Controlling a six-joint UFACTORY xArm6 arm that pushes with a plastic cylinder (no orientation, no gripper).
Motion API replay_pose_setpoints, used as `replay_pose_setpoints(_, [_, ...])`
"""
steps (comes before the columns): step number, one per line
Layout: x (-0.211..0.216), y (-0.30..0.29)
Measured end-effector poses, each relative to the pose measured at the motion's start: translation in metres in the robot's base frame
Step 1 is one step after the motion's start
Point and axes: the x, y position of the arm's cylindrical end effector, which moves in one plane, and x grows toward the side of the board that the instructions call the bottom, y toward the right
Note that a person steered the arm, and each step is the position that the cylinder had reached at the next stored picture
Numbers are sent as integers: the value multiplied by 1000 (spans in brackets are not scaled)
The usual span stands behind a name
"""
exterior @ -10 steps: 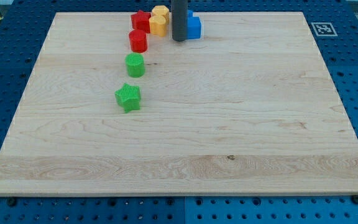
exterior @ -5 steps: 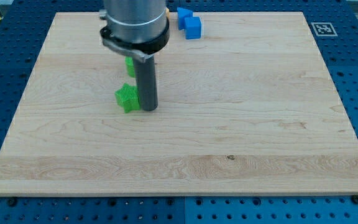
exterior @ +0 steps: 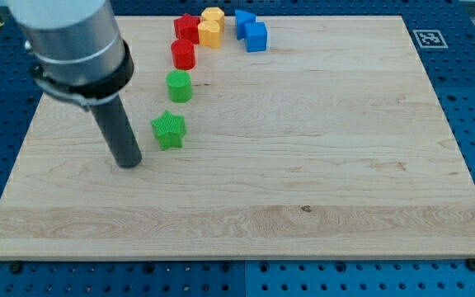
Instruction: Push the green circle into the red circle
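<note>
None of the push had landed: the green circle (exterior: 179, 86) stood near the red circle (exterior: 183, 54), a gap between. We carried no hand; our tip (exterior: 129, 163) sat left of the green star (exterior: 169, 130). Being round, the circle had no long axis or heading.

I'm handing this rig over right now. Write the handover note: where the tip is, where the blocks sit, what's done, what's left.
My tip rests on the board, left of and slightly below the green star, touching nothing.
Green circle sits just below the red circle, with a small gap between them.
Done: nothing visible; no contact yet.
Left: bring the tip under the green circle and push it upward into the red circle, avoiding the star.
</note>
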Motion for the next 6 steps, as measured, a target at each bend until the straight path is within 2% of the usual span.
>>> replay_pose_setpoints(1, [-38,8])
replay_pose_setpoints(4, [-114,63])
replay_pose_setpoints(5, [-126,45])
replay_pose_setpoints(6, [-117,9])
